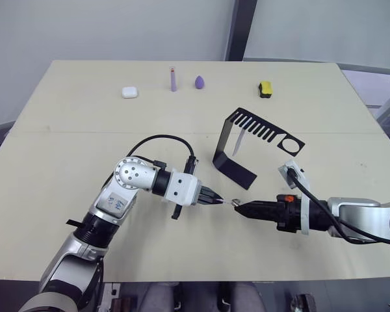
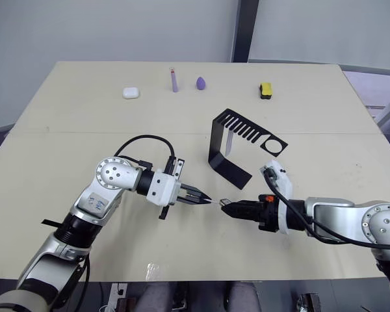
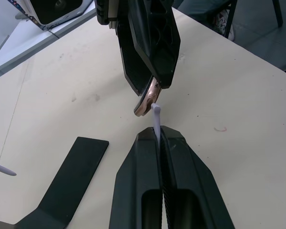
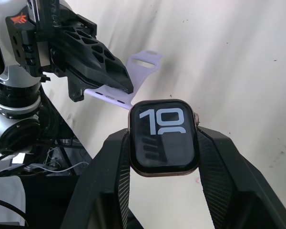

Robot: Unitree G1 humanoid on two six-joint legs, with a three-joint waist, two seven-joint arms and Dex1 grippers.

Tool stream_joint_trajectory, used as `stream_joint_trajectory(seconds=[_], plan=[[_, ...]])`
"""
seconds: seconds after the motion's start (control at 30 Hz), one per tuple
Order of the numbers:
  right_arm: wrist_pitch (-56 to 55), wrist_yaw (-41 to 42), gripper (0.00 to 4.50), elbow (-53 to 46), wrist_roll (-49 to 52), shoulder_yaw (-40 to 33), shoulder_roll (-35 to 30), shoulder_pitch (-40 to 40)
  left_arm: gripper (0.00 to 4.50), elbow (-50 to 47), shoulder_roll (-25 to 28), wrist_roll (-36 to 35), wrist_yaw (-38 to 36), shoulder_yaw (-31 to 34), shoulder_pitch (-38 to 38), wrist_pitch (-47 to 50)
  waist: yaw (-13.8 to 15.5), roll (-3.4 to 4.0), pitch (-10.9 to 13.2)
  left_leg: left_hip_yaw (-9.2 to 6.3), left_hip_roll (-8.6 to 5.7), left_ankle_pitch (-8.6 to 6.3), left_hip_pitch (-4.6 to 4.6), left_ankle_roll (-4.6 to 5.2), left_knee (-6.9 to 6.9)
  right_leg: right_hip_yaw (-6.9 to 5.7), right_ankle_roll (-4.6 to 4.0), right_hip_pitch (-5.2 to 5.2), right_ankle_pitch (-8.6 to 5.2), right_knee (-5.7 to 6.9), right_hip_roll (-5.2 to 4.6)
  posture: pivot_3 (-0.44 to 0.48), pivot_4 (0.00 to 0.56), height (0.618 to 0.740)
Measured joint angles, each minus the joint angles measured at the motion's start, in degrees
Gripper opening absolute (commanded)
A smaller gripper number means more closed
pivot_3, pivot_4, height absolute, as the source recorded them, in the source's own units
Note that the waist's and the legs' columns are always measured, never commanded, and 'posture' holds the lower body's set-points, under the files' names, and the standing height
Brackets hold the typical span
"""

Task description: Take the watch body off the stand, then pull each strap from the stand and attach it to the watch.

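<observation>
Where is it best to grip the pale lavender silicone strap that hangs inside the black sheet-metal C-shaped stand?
Probably its free lower half: the strap hangs straight down from the comb-slotted top arm of the stand, above the base. Come from the side facing the robot, because the upright closes the stand's left.

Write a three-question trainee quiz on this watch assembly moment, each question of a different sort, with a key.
1. True or false: the right gripper holds the watch body between its fingers.
2. Multiple choice: what is the left gripper shut on? A) the purple stick B) a pale strap C) the white earbud case
3. Short answer: where does the second strap sit?

Key:
1. True. The screen faces the right wrist camera, clamped at both sides.
2. B. The strap's end points at the watch body's edge.
3. It hangs from the slotted top arm of the black stand, which is on the table just behind the two grippers.
</observation>
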Motion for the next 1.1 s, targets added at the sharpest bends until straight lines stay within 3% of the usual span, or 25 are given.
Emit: stream_joint_trajectory(seconds=[1.1], plan=[[-0.14, 0.05, 1.51, 0.30, 0.00, 0.00, -0.23, -0.15, 0.00, -0.10, -0.99, 0.29, 0.30, -0.02, 0.24, -0.41, 0.01, 0.00, 0.00, 0.00, 0.00, 0.00, 0.00, 0.00, 0.00, 0.00, 0.00, 0.00, 0.00, 0.00, 0.00, 0.000, 0.150, 0.740]])
